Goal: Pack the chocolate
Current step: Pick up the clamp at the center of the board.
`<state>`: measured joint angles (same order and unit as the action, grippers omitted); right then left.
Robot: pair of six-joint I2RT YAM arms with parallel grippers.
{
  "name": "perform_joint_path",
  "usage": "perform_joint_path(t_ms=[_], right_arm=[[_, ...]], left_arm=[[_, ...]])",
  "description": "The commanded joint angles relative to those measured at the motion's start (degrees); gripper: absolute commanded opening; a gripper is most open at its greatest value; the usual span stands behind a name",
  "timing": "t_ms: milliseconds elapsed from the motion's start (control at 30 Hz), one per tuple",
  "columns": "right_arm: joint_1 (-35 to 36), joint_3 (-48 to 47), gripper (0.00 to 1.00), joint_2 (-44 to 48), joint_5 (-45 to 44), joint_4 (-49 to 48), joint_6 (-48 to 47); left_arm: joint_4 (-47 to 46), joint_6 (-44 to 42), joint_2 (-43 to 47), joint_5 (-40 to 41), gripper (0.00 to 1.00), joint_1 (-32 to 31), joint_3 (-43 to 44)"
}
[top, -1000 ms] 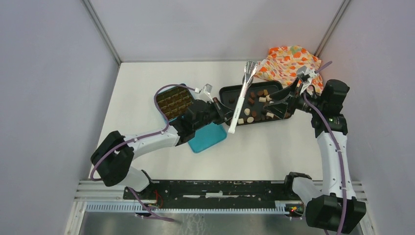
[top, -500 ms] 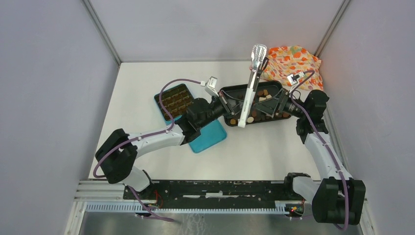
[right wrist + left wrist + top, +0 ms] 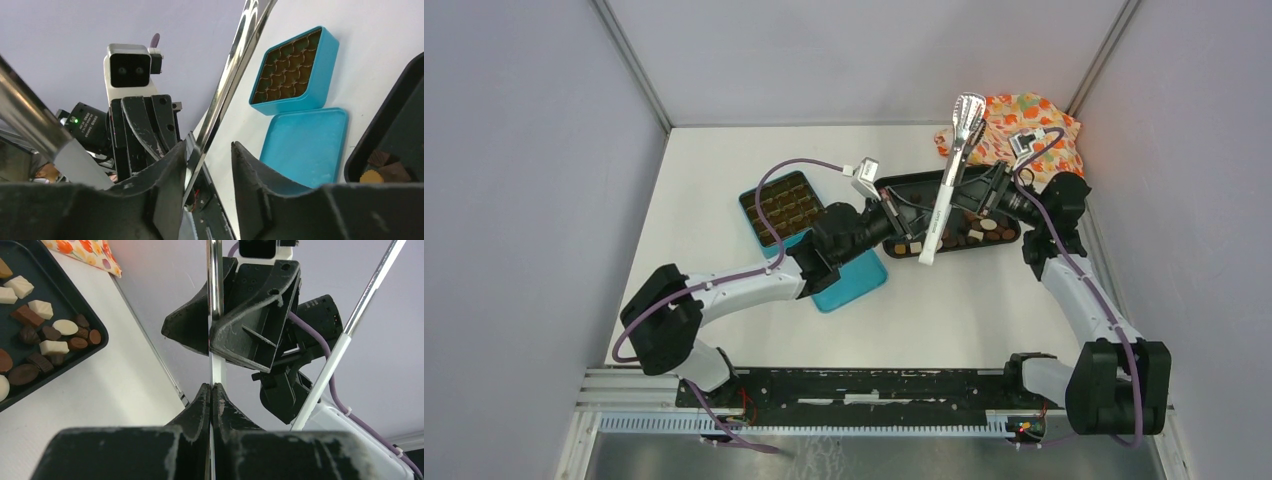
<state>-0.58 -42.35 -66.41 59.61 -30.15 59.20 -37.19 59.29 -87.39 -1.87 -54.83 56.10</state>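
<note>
White tabletop, grey walls. Black tray [image 3: 65, 292] holds the loose chocolate [image 3: 50, 346]. Teal box [image 3: 292, 75] sits left of tray, cups look empty. Left gripper [image 3: 211, 390] clamped tight on tongs [image 3: 944, 200] at handle end, above tray. Right gripper [image 3: 207, 147] jaws apart, straddling one tong arm, not pinching. Likely a handover: right should close square mid-shaft before left lets go.
</note>
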Motion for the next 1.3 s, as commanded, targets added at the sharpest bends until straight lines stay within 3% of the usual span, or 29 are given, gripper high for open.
perform_joint_path(t_ms=[0,133,167,200,300,367,500,633,733,900,1100,1267], right_arm=[[0.3,-1.4,0.34,-1.1,-2.0,-6.5,6.8],[0.3,1.3,0.01,-1.0,-2.2,-10.1,11.8],[0.2,1.7,0.00,-0.9,-2.1,-10.4,12.2],[0.2,2.0,0.00,-0.7,-2.0,-11.3,12.5],[0.2,2.2,0.00,0.0,-1.4,-13.1,12.4],[0.2,1.9,0.00,0.7,-0.8,-12.9,10.7],[0.3,0.7,0.00,1.4,0.9,-6.9,1.9],[1.9,0.0,0.00,0.9,3.7,-3.9,-4.1],[4.2,-1.6,0.00,0.3,6.8,-0.7,-8.9],[7.5,-4.0,0.00,0.4,9.4,5.3,-16.5],[8.6,-4.8,0.00,1.0,11.1,5.3,-17.0],[9.7,-4.8,0.00,1.2,11.8,5.2,-17.3]], left_arm=[[0.6,-6.2,0.4,4.5,0.02,-1.6,4.0],[2.5,-8.2,1.1,5.8,0.02,-2.2,3.7],[2.6,-8.5,1.3,5.8,0.03,-2.2,3.3],[2.6,-9.2,1.8,5.3,0.12,-2.2,2.9],[6.5,-13.8,4.9,4.6,0.50,-1.8,0.5],[9.7,-16.6,8.7,4.6,0.69,-0.6,-2.8],[16.8,-22.5,18.9,2.2,0.87,2.4,-8.6],[15.8,-31.2,28.7,-9.8,0.99,4.5,-11.6],[16.6,-37.2,30.3,-18.8,1.00,4.5,-9.0],[20.5,-41.0,24.3,-30.1,1.00,4.6,-1.6],[21.7,-39.7,16.3,-32.1,0.92,4.6,5.8],[13.0,-35.6,13.6,-32.3,0.88,4.6,5.3]])
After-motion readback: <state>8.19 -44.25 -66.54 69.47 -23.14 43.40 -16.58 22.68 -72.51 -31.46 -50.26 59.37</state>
